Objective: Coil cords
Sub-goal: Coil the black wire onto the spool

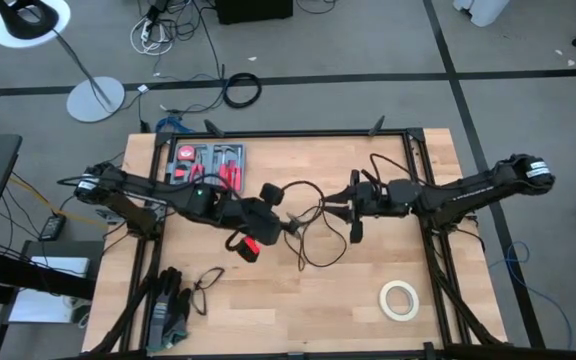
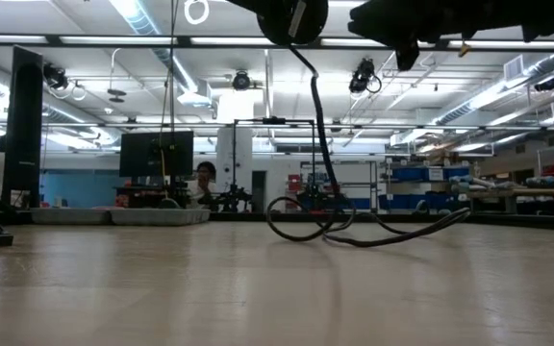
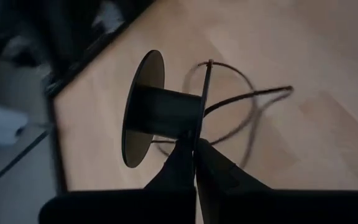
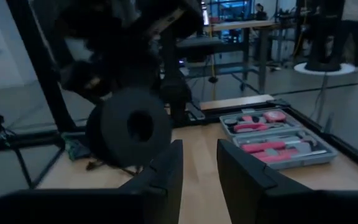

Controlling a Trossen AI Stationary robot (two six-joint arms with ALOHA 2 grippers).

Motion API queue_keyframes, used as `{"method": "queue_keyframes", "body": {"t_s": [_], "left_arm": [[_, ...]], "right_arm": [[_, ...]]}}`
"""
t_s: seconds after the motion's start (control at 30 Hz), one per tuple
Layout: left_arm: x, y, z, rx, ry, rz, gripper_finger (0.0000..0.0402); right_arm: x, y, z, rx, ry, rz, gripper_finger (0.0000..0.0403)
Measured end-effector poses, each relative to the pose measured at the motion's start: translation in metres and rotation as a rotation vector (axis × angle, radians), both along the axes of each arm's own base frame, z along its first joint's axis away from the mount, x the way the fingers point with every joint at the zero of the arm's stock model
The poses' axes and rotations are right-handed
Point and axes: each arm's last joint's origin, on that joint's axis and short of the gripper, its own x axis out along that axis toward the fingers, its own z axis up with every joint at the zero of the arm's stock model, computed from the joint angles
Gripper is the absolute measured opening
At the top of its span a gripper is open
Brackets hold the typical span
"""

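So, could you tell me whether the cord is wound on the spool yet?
Not yet: the cord lies in loose loops on the table; the spool core looks bare.

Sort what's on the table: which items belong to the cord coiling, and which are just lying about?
In the job:
- thin black cord, looping on the table
- black spool, its flange pinched by the shut left gripper
- right gripper, open, facing the spool

Lying about:
- red-handled tool kit
- cream tape roll
- gloves
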Motion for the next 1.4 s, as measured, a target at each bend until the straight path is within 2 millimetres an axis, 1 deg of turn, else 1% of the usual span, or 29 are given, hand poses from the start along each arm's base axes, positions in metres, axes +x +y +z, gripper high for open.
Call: {"method": "queue_keyframes", "body": {"t_s": [0.1,0.23,0.37,0.5,0.67,0.73,0.83,0.9,1.0,1.17,1.33,1.4], "left_arm": [[0.002,0.007,-0.004,-0.002,0.001,-0.036,0.0],[0.007,0.024,-0.018,-0.019,0.006,-0.023,0.0],[0.015,0.041,-0.038,-0.066,-0.093,0.011,0.0],[0.02,0.052,-0.055,-0.143,-0.22,0.034,0.0],[0.016,0.062,-0.086,-0.275,-0.339,0.067,0.0],[0.013,0.063,-0.096,-0.316,-0.388,0.073,0.0],[0.002,0.062,-0.111,-0.369,-0.407,0.093,0.0],[-0.007,0.062,-0.114,-0.395,-0.439,0.105,0.0],[-0.021,0.063,-0.111,-0.426,-0.504,0.134,0.0],[-0.04,0.065,-0.106,-0.432,-0.583,0.214,0.0],[-0.045,0.069,-0.104,-0.404,-0.621,0.314,0.0],[-0.045,0.074,-0.099,-0.384,-0.68,0.33,0.0]], "right_arm": [[0.001,-0.005,-0.005,-0.017,0.046,-0.005,0.0098],[0.003,-0.013,-0.013,-0.079,0.117,-0.127,0.0097],[0.005,-0.025,-0.022,-0.047,0.185,-0.217,0.0097],[0.001,-0.035,-0.033,-0.014,0.294,-0.268,0.0097],[-0.003,-0.047,-0.037,0.036,0.346,-0.324,0.0097],[-0.004,-0.049,-0.038,0.056,0.353,-0.316,0.0097],[-0.004,-0.049,-0.038,0.09,0.351,-0.281,0.0097],[-0.003,-0.047,-0.038,0.104,0.349,-0.234,0.0097],[-0.001,-0.041,-0.036,0.107,0.326,-0.172,0.0098],[0.005,-0.033,-0.035,0.109,0.282,-0.143,0.0094],[0.011,-0.03,-0.044,0.103,0.304,-0.196,0.0093],[0.016,-0.031,-0.046,0.099,0.284,-0.208,0.0093]]}}
